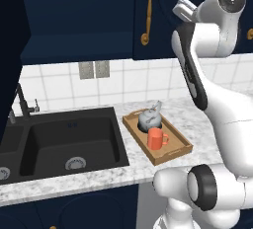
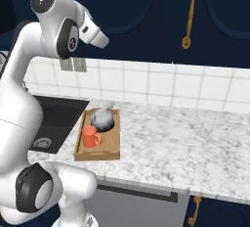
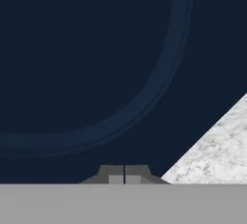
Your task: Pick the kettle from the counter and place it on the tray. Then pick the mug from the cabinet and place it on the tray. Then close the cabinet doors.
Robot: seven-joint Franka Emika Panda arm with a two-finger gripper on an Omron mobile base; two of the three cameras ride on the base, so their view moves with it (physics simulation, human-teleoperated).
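Observation:
The grey kettle point(image 1: 149, 118) point(image 2: 103, 117) and the orange-red mug point(image 1: 156, 139) point(image 2: 90, 136) both stand on the wooden tray point(image 1: 171, 155) point(image 2: 110, 142), which lies on the marble counter point(image 1: 175, 108) point(image 2: 185, 143). My gripper point(image 1: 181, 7) point(image 2: 103, 40) point(image 3: 124, 175) is raised high, shut and holding nothing. It points close at the arched panel of a navy cabinet door point(image 3: 96, 63), just right of a brass handle point(image 1: 147, 13). A dark shelf recess point(image 1: 79, 20) shows left of that handle, and an open door point(image 1: 11, 50) stands at the far left.
A black sink point(image 1: 69, 144) point(image 2: 53, 123) with a faucet point(image 1: 24, 102) lies left of the tray. Wall outlets point(image 1: 94, 69) sit on the white tile. More closed navy doors with a brass handle point(image 2: 190, 15) hang to the right. A corner of counter point(image 3: 217, 150) shows below the hand.

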